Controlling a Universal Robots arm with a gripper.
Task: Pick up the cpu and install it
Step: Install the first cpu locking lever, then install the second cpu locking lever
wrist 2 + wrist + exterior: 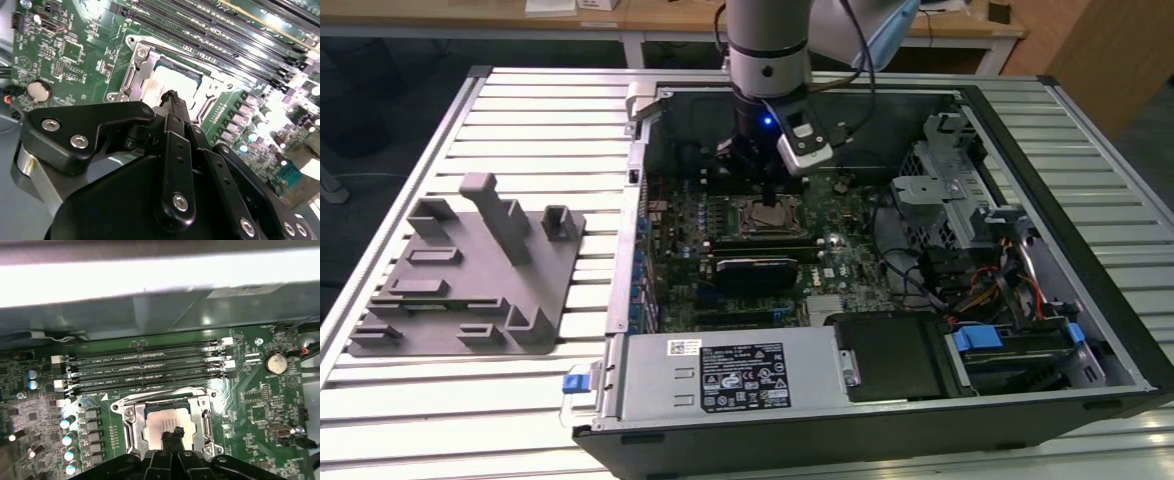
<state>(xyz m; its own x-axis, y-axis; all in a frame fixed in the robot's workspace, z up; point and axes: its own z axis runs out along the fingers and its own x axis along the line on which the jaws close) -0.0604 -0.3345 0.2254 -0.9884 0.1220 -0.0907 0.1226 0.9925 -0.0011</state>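
Exterior view: arm descending into an open black computer case [1067, 330] on a slatted metal table [520, 110], beside a grey plastic fixture [467, 270]. Both wrist views: black gripper [172, 434], fingertips pressed together with nothing between them, just above the cpu [165, 422], a flat pale-silver square seated in the metal-framed socket [131, 425] on the green motherboard [260, 405]

Slatted metal counter [520, 105], pale grey, ribbed crosswise. Carried directly: open black computer case [881, 440] lying on its side, toward the exterior view's right; grey plastic fixture [467, 270] with upright posts, toward the exterior view's left, apart from the case.
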